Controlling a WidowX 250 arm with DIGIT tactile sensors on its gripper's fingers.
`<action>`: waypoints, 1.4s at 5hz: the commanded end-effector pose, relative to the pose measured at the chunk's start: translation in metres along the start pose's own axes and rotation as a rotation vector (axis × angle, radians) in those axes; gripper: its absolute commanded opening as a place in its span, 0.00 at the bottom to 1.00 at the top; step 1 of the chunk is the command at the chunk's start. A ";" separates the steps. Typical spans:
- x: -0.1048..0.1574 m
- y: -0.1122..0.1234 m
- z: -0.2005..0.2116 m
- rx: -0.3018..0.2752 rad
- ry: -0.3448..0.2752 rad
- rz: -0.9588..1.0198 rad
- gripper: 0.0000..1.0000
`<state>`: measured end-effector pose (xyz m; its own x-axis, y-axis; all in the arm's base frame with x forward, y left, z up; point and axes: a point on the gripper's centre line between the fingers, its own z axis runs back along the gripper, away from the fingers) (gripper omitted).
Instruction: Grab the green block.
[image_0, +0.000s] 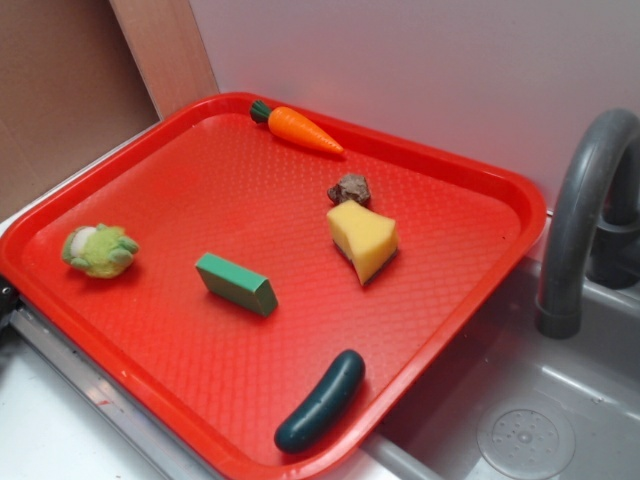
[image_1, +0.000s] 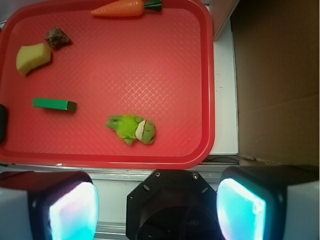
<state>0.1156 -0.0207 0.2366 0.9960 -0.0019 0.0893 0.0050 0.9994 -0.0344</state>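
The green block (image_0: 236, 283) is a small flat brick lying near the middle of the red tray (image_0: 250, 180). From the wrist view the green block (image_1: 54, 104) sits in the tray's left half. My gripper (image_1: 157, 207) hangs high over the tray's near rim (image_1: 115, 161), well short of the block. Its two pale fingers (image_1: 74, 212) stand wide apart with nothing between them. The exterior view does not show the gripper.
On the tray also lie a carrot (image_0: 297, 127), a yellow wedge (image_0: 362, 239), a small brown lump (image_0: 350, 188), a dark green cucumber (image_0: 321, 400) and a fuzzy green plush toy (image_0: 98, 249). A grey sink (image_0: 520, 420) with a faucet (image_0: 585, 215) adjoins the tray. A cardboard wall (image_1: 277, 80) stands beside it.
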 end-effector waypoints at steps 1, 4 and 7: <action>0.000 0.000 0.000 0.000 0.000 0.000 1.00; 0.005 -0.003 -0.004 -0.017 -0.028 -0.211 1.00; 0.046 -0.064 -0.061 -0.032 -0.028 -0.961 1.00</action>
<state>0.1674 -0.0825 0.1748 0.5652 -0.8201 0.0889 0.8220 0.5690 0.0240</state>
